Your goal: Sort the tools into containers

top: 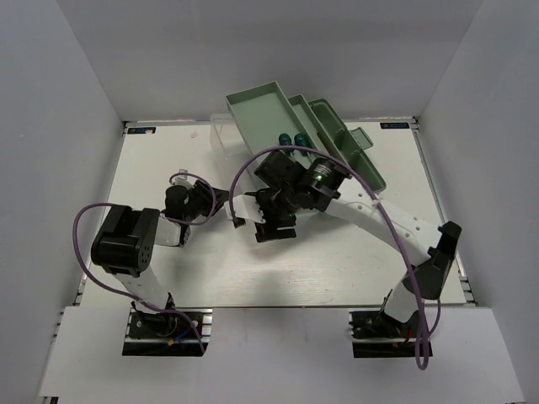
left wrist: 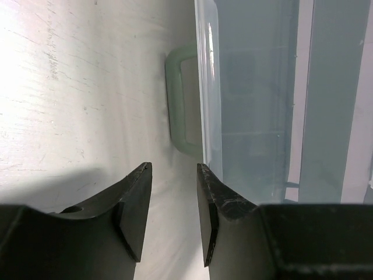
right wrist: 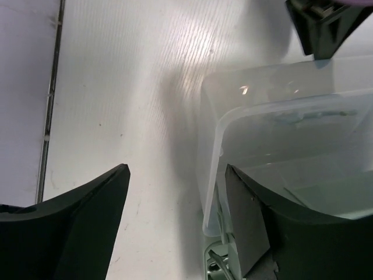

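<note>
Top external view: both arms reach to the middle of the tabletop (top: 337,269), just in front of the toolbox (top: 358,160).
Left gripper (left wrist: 173,166): fingers a narrow gap apart, nothing between them, bare tabletop below.
Lid (left wrist: 250,87): translucent, just to the right of the left fingers; the mint-green handle (left wrist: 175,111) is ahead of them.
Screwdrivers (top: 291,139): two green handles side by side in the large tray (top: 261,105), on the far side of the right arm's wrist. I cannot tell the long axis, since the arm covers the shafts.
Right gripper (right wrist: 176,169): fingers wide, holding nothing, with the lid corner close to one finger.
Nearer arm: the right one, in my judgement.
Other tools: metal ones, perhaps a wrench or hex key, show in the green tray by the right gripper, and no loose tool lies before either pair of fingers.
</note>
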Motion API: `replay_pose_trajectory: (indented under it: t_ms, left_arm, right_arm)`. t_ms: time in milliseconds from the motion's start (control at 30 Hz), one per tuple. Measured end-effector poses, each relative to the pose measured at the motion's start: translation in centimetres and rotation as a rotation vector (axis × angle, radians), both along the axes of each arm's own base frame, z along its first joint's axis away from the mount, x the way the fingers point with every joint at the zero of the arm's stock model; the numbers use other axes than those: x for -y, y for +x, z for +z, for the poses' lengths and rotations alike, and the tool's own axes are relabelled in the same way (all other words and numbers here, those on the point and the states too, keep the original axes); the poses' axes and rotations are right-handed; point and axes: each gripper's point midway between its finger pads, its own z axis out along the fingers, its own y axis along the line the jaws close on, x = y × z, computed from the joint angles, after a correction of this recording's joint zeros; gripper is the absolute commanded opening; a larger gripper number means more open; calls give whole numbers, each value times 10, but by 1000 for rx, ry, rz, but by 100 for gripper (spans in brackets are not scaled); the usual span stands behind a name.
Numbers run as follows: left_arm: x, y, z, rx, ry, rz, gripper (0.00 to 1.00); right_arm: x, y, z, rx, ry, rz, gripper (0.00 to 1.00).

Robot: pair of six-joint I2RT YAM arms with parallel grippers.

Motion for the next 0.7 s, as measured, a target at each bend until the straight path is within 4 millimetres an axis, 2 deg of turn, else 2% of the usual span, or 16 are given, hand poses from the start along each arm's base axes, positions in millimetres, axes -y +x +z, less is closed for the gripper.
replay_pose_trajectory:
  t_ms: [100, 167, 233, 267, 300, 333, 367, 433, 533, 600, 700]
  left_arm:
    - [0, 1, -1, -6, 1, 0, 47]
    - [1, 3, -2, -11, 2, 0, 47]
    - [1, 6, -4, -15, 1, 0, 47]
    - [1, 8, -4, -18, 2, -1, 47]
    - [2, 10, -5, -20, 3, -1, 47]
    - [2, 11, -4, -19, 3, -1, 47]
    - [2, 13, -3, -19, 2, -1, 47]
    - [3, 16, 0, -10, 0, -1, 47]
    - [4, 22, 7, 7, -2, -1, 47]
    - [5, 25, 11, 17, -6, 0, 47]
    - [6, 31, 19, 36, -16, 1, 47]
  right_arm:
    - [-2, -1, -18, -47, -41, 6, 72]
    - [-5, -7, -19, -83, -38, 26, 68]
    - [-11, -8, -7, -83, -2, 36, 54]
    - [-15, -5, 4, -63, 27, 31, 44]
    - [-21, 2, 19, -25, 66, 10, 3]
    - [-27, 11, 35, 24, 114, -9, 0]
    - [-33, 23, 52, 79, 160, -57, 0]
    - [-41, 62, 91, 254, 269, -186, 0]
    - [-34, 130, 145, 535, 395, -408, 0]
    - [-13, 173, 166, 681, 412, -551, 0]
    - [48, 246, 162, 751, 335, -821, 0]
